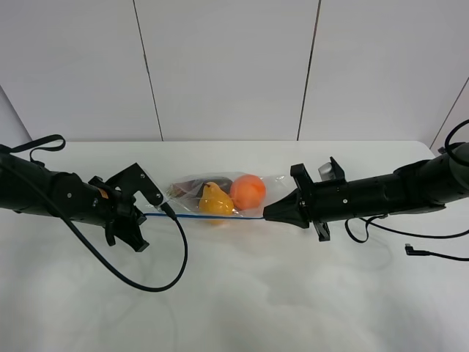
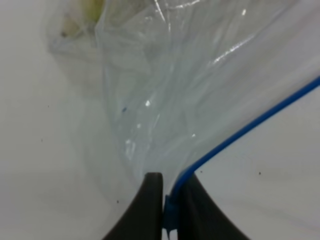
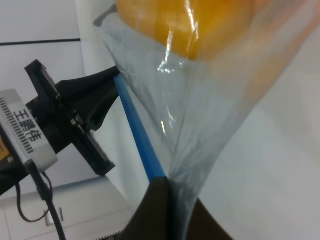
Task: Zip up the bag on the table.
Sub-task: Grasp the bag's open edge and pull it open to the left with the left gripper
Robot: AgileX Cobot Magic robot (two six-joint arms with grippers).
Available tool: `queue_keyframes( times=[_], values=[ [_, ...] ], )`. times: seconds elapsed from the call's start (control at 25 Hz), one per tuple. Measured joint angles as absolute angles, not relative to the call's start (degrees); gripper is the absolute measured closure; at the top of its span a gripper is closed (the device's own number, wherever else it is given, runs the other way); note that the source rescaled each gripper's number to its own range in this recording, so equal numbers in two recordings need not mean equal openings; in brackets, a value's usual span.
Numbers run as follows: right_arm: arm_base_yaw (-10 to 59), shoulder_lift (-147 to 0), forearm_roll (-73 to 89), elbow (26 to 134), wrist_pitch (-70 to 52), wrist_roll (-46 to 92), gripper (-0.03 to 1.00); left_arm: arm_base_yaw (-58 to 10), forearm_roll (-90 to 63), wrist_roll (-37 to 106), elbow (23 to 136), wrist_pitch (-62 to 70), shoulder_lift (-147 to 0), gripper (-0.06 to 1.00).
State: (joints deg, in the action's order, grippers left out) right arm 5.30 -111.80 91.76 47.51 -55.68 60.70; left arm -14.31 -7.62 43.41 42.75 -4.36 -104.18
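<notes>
The clear, crinkly plastic zip bag (image 1: pixel 271 189) lies midway between the left and right edges of the large white matte table (image 1: pixel 242 293), nearer the far edge than the near one. Its thin blue zip strip (image 1: pixel 187 215) runs along the side facing the near edge. A yellow pear-shaped fruit (image 1: pixel 215 199) and a round orange fruit (image 1: pixel 248 191) show through the plastic.

The left gripper (image 2: pixel 170 182) has its fingers pressed together on one end of the strip, and the right gripper (image 3: pixel 167 182) pinches the opposite end. The strip is drawn fairly straight between them. I cannot tell from these views whether the two halves of the zip are already locked along their length.

- **Losing the grip:** Each hold is a narrow pinch on slick plastic. If one gripper runs along the strip while the other anchors it, a hard pull could draw the end out of the anchoring jaws, and the bag would slump.
- **Incomplete seal:** The fruit bulges close behind the strip. That may spread the two halves apart, so a pass over that stretch could leave it unsealed.
- **Dragging the bag:** A jerk could pull the whole bag across the table rather than close it.
- **Cable snag:** The black cable (image 1: pixel 176 257) looping from the left arm lies near the bag and could snag.
</notes>
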Motion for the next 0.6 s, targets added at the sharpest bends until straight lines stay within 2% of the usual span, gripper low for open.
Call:
queue_keyframes(
  times=[0.32,0.6],
  values=[
    [5.96,-111.9,92.16,47.51,-56.47,60.7,0.97,-10.83,-7.62,43.42,42.75,-3.96,-104.18,0.94],
    [5.96,-111.9,92.16,47.51,-56.42,60.7,0.97,-10.68,-7.62,41.64,42.75,-4.25,-104.18,0.92]
  ],
)
